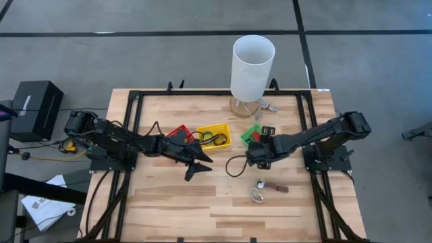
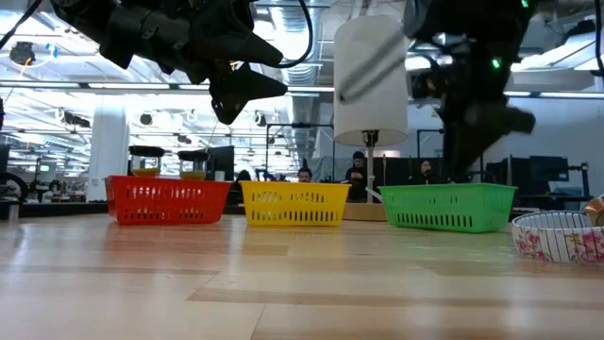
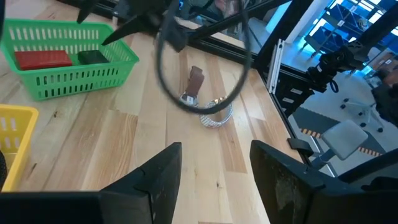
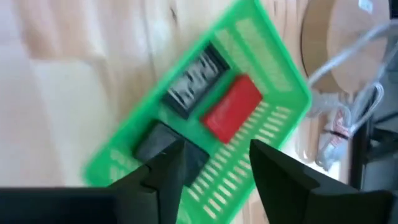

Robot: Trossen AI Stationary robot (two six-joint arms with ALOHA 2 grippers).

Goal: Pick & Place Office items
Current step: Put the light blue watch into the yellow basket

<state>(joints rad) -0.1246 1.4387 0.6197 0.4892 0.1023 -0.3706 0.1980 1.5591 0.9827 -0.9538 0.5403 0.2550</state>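
- The left gripper (image 1: 198, 166) hangs above the bare wood of the table (image 1: 169, 209), just in front of the red basket (image 1: 179, 133) and the yellow basket (image 1: 214, 136). Its fingers (image 3: 163, 171) are spread with nothing between them (the left wrist view shows only tabletop in the gap).
- The right gripper (image 1: 255, 154) is over the near edge of the green basket (image 4: 273, 118). Its fingers (image 4: 273, 171) stand apart and hold nothing, and the basket's mesh floor shows in the gap.
- In the green basket lie a red rectangle (image 4: 232, 107), a dark striped block (image 4: 194, 78) beside it, and a black piece (image 4: 158, 142) just past one fingertip of the right gripper.
- A thin black ring (image 1: 234, 166) shows by the right gripper, on its left-arm side; whether it hangs from the arm or lies on the wood cannot be told.
- In front of the right gripper, toward the table's near edge, a small patterned ring-shaped band sits on the wood with a silvery clip (image 1: 259, 183) and a brown rectangle (image 1: 279, 188) just beside it.
- The yellow basket holds dark looped pieces (image 1: 216, 139), too small to tell apart.
- The tall white cylinder (image 1: 252, 66) stands on a round wooden base behind the green basket, well beyond both grippers.
- In the low view, people (image 2: 357, 173) sit in the room far behind the baskets.
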